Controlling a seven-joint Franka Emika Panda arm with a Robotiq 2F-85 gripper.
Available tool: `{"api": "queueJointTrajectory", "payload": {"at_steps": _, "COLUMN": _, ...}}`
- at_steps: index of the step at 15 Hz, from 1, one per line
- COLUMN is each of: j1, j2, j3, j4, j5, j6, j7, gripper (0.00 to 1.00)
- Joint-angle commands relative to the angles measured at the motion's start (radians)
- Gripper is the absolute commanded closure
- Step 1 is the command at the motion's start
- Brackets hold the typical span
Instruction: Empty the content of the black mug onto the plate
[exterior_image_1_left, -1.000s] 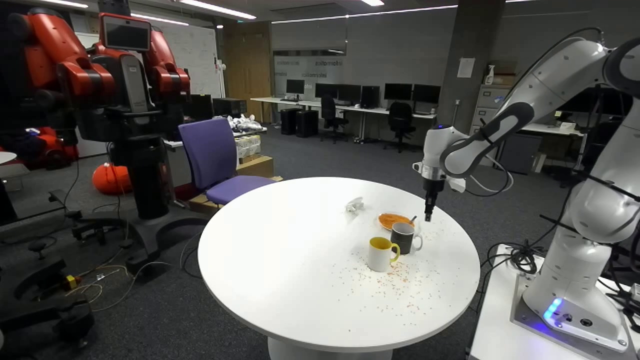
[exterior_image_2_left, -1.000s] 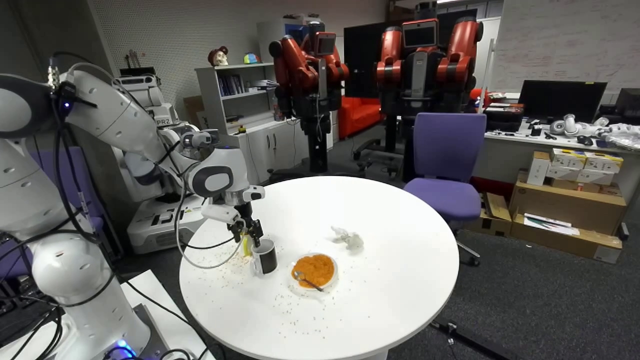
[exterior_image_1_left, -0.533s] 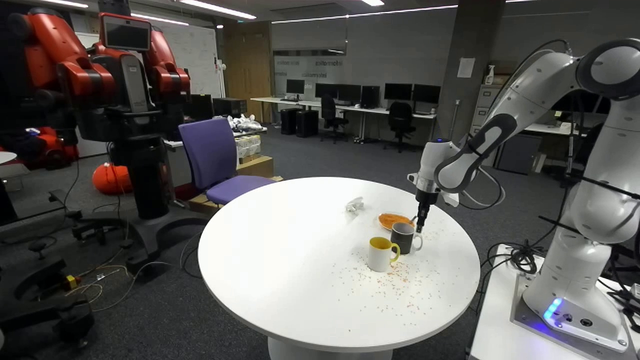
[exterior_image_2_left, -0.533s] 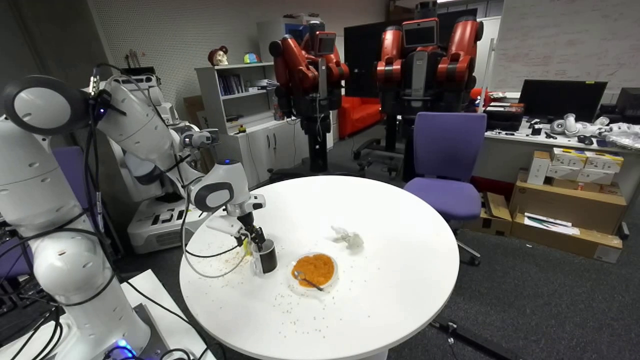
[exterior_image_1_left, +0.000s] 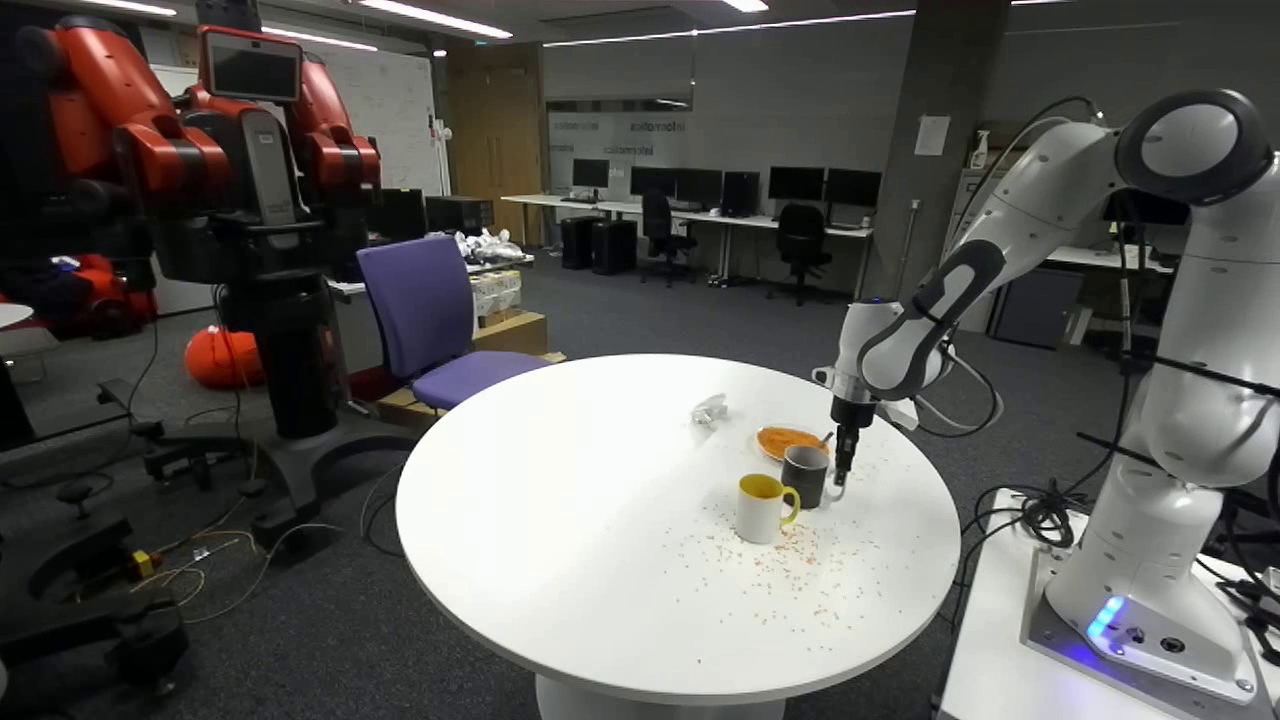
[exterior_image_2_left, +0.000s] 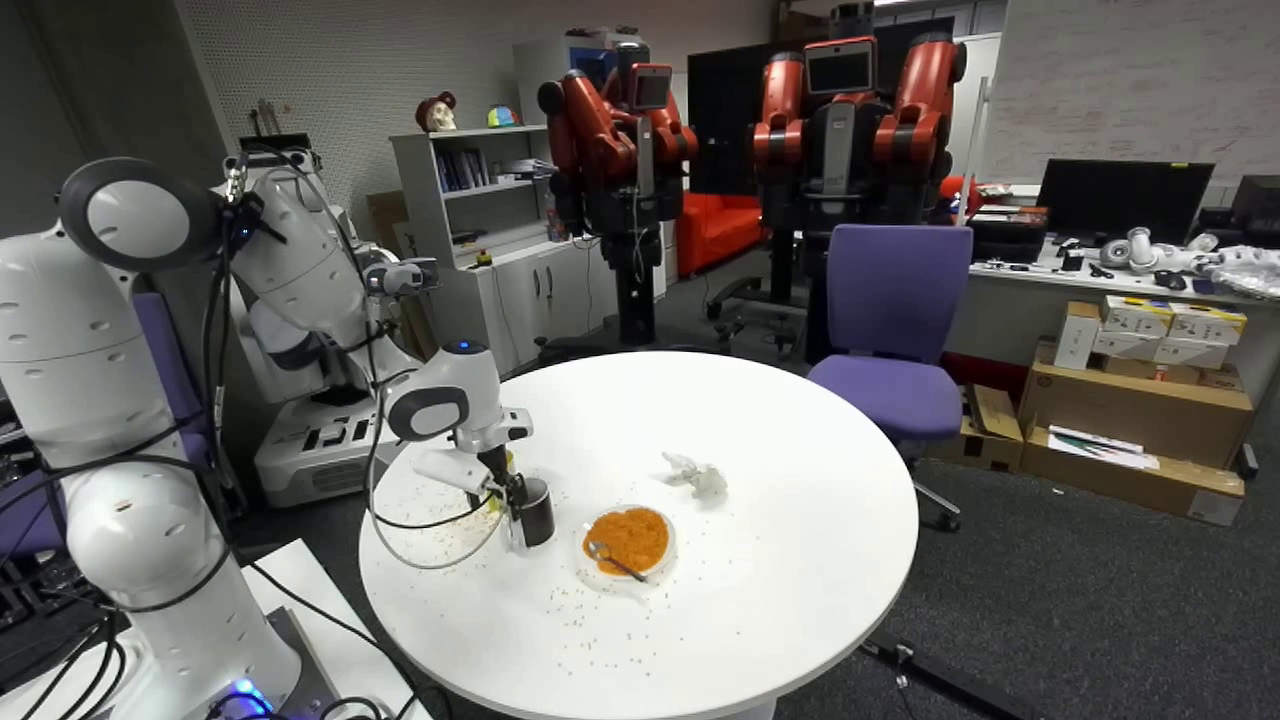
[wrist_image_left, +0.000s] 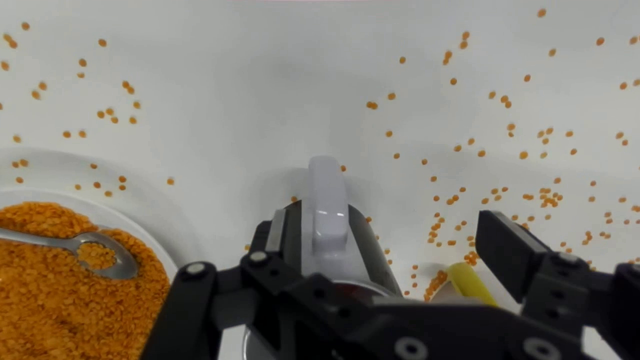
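In an exterior view, can see the mug (exterior_image_1_left: 803, 480) upright on the white surface (exterior_image_1_left: 560, 500), nearer the right rim than the left, with the cup (exterior_image_1_left: 757, 518) just beside it. Find the claw (exterior_image_1_left: 840, 478) pointing downward beside the mug, on the right-rim side. Note a broad sweep of surface out to the left rim.

From the wrist, find the claw released, with fingers (wrist_image_left: 505, 255) spread wide and the mug's handle (wrist_image_left: 327, 215) between. See one finger overlapping the mug's side, the other close by the cup. Cannot tell about contact. Find the plate (wrist_image_left: 110, 218) cut off at the left, with a spoon (wrist_image_left: 75, 243) in its orange grains (wrist_image_left: 55, 310) and a strip of surface between plate and mug. Note loose grains (wrist_image_left: 549, 201) scattered on the surface.

In an exterior view, see a wad (exterior_image_2_left: 703, 482) beyond the plate, wide surface out to the right rim, and a chair (exterior_image_2_left: 890, 320) past the far edge.
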Motion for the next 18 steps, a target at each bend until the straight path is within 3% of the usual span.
{"api": "queueJointTrajectory", "payload": {"at_steps": 1, "j1": -0.025, "j2": 0.034, "j3": 0.007, "j4": 0.016, "j5": -0.040, "j6": 0.029, "j7": 0.010, "gripper": 0.00}}
{"api": "queueJointTrajectory", "payload": {"at_steps": 8, "j1": -0.013, "j2": 0.077, "j3": -0.033, "j4": 0.032, "j5": -0.243, "j6": 0.093, "j7": 0.219, "gripper": 0.00}}
{"api": "queueJointTrajectory", "payload": {"at_steps": 11, "j1": -0.013, "j2": 0.095, "j3": -0.032, "j4": 0.042, "j5": -0.278, "j6": 0.097, "j7": 0.264, "gripper": 0.00}}
{"api": "queueJointTrajectory", "payload": {"at_steps": 12, "j1": -0.014, "j2": 0.100, "j3": -0.031, "j4": 0.046, "j5": -0.282, "j6": 0.095, "j7": 0.272, "gripper": 0.06}}
{"api": "queueJointTrajectory", "payload": {"at_steps": 13, "j1": -0.015, "j2": 0.104, "j3": -0.029, "j4": 0.050, "j5": -0.280, "j6": 0.093, "j7": 0.270, "gripper": 0.26}}
{"api": "queueJointTrajectory", "payload": {"at_steps": 18, "j1": -0.021, "j2": 0.117, "j3": -0.024, "j4": 0.062, "j5": -0.269, "j6": 0.082, "j7": 0.256, "gripper": 0.62}}
